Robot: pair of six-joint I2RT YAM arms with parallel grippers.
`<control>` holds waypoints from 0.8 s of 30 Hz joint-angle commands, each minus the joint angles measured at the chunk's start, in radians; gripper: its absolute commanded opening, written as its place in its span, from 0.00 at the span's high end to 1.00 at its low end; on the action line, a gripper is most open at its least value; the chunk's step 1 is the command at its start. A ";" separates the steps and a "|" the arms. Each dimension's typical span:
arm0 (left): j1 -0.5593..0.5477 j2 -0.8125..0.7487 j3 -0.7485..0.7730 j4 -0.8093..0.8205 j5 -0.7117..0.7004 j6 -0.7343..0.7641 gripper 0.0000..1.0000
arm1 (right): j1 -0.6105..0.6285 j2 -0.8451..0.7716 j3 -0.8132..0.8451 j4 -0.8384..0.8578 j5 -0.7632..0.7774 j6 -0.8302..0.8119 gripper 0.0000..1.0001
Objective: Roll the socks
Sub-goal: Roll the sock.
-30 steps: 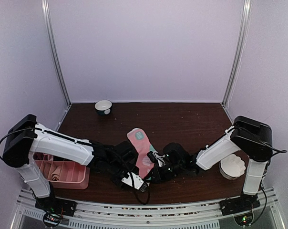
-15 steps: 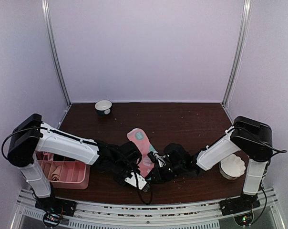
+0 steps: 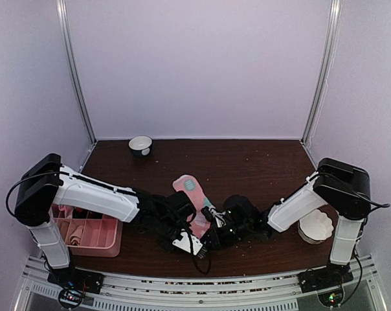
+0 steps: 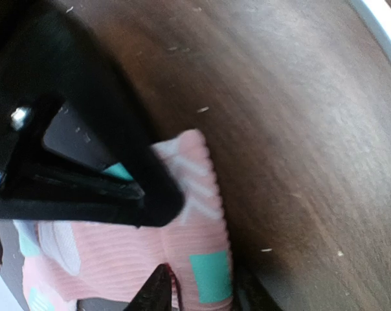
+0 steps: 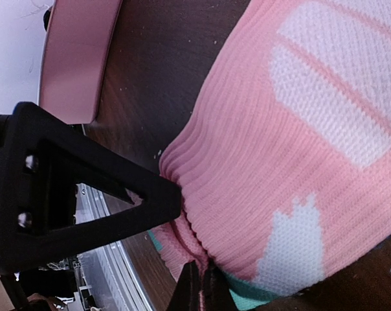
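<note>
Pink sock lies mid-table, just ahead of the arms. Right gripper looks pinched on its bunched near end; left gripper is partly open there. Likely the roll's start: keep both grippers level and turn the end over tight, straight toward the far end.

**A:** How do the arms sit?

**B:** The left arm stretches low from the near left toward the middle. The right arm slopes down from its raised shoulder at the near right. Their wrists nearly meet.

**A:** And the fingers?

**B:** The left gripper is partly open at the pink sock. The right gripper is clamped on a bunched fold of it.
</note>
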 commanded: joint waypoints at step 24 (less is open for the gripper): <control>-0.109 0.011 -0.200 0.284 -0.233 -0.056 0.90 | 0.001 0.017 -0.070 -0.201 -0.020 0.058 1.00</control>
